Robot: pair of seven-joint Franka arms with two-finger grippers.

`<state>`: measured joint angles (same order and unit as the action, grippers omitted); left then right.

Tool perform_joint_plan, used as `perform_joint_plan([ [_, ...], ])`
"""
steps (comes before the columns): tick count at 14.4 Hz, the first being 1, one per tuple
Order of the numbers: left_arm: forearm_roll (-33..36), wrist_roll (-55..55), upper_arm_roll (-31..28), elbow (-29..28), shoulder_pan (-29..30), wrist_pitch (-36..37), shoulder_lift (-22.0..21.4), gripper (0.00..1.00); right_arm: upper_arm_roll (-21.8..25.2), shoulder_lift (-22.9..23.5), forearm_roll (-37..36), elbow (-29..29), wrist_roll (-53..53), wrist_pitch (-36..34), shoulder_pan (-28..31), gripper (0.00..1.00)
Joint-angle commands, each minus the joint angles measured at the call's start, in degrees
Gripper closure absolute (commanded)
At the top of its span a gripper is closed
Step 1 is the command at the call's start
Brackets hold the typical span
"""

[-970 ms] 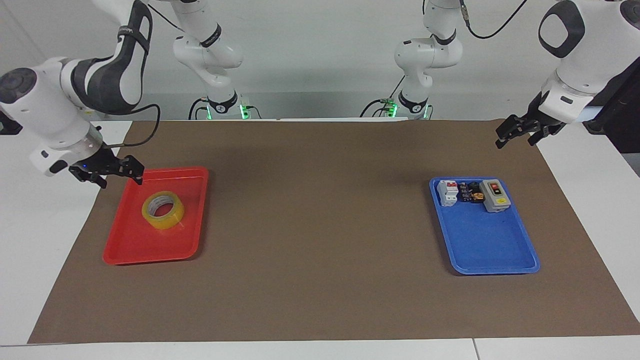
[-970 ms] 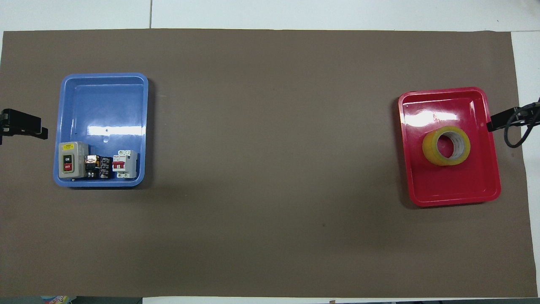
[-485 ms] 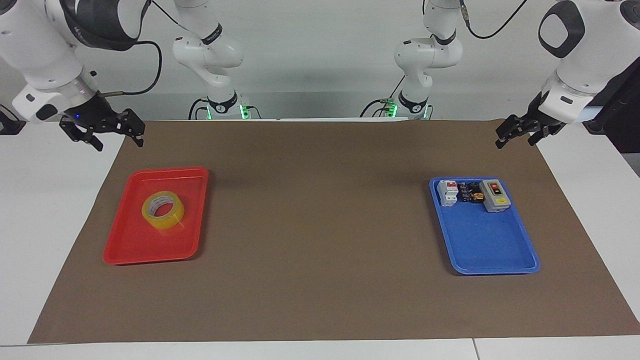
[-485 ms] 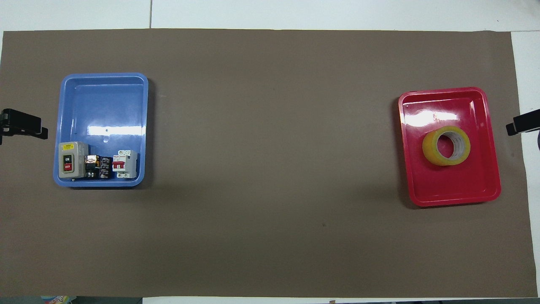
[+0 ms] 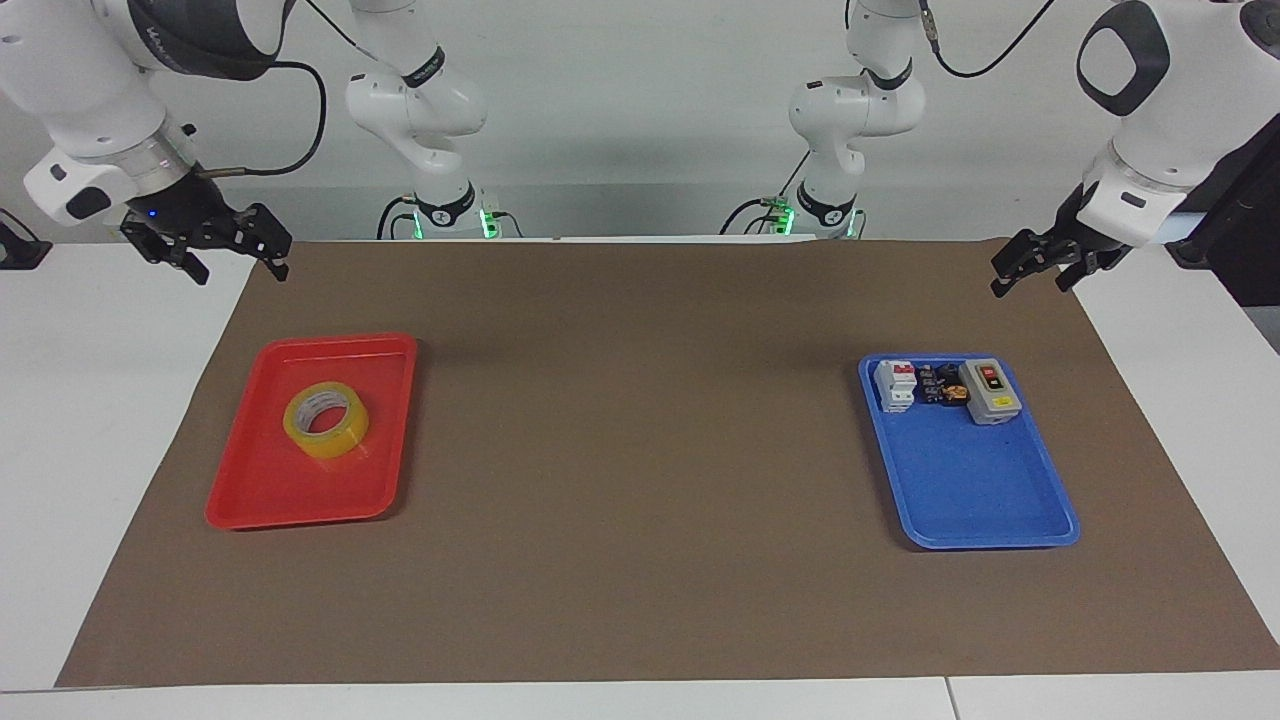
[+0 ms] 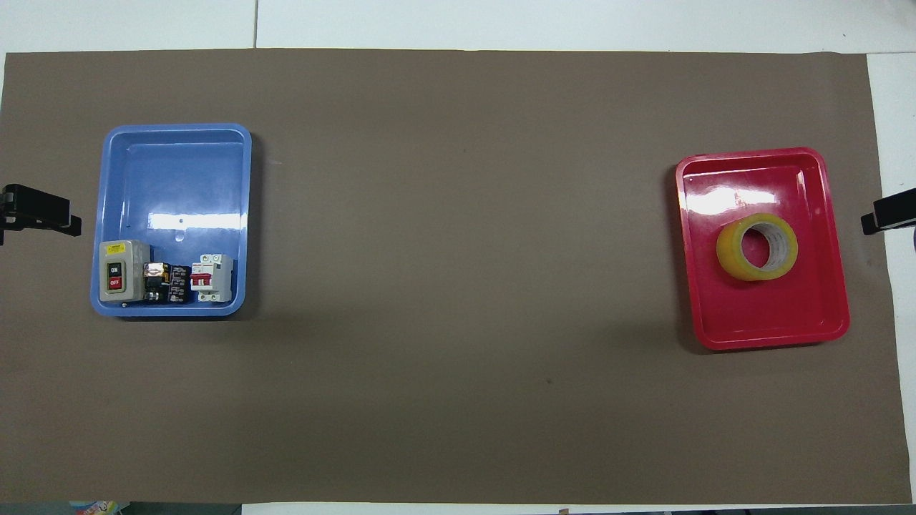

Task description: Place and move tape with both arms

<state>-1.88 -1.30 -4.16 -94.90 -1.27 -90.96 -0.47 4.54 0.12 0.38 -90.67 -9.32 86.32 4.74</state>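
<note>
The tape (image 5: 342, 437), a yellow roll with a pale core, lies in the red tray (image 5: 300, 512) at the right arm's end of the table; it also shows in the overhead view (image 6: 731, 254). My right gripper (image 5: 240, 268) is open and empty, up in the air over the mat's edge beside the red tray, clear of the tape. Part of it shows in the overhead view (image 6: 887, 213). My left gripper (image 5: 1030, 284) is open and empty, raised over the mat's side edge beside the blue tray, and waits. Its tip shows in the overhead view (image 6: 41, 214).
A blue tray (image 5: 985, 500) at the left arm's end holds a grey on/off switch box (image 5: 988, 390), a white-and-red breaker (image 5: 896, 384) and a small dark part between them, along its side nearer the robots. A brown mat (image 5: 640, 450) covers the table.
My right gripper has risen from the red tray's edge and drawn back toward the robots, empty. The tape stays in the tray. The left arm has not moved.
</note>
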Motion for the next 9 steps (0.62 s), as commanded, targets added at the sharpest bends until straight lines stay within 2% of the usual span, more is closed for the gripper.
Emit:
perform_joint_plan([
  [1, 1.0, -0.11, -0.14, -1.6, -0.4, -0.98, -1.46, 0.0, -0.32, -1.7, -0.29, -2.06, 2.2, -0.18, 0.18, 0.0],
  [9, 1.0, -0.11, -0.14, -1.6, -0.4, -0.98, -1.46, 0.0, -0.93, -0.91, -0.73, 0.05, 4.75, 1.57, -0.61, 0.0],
])
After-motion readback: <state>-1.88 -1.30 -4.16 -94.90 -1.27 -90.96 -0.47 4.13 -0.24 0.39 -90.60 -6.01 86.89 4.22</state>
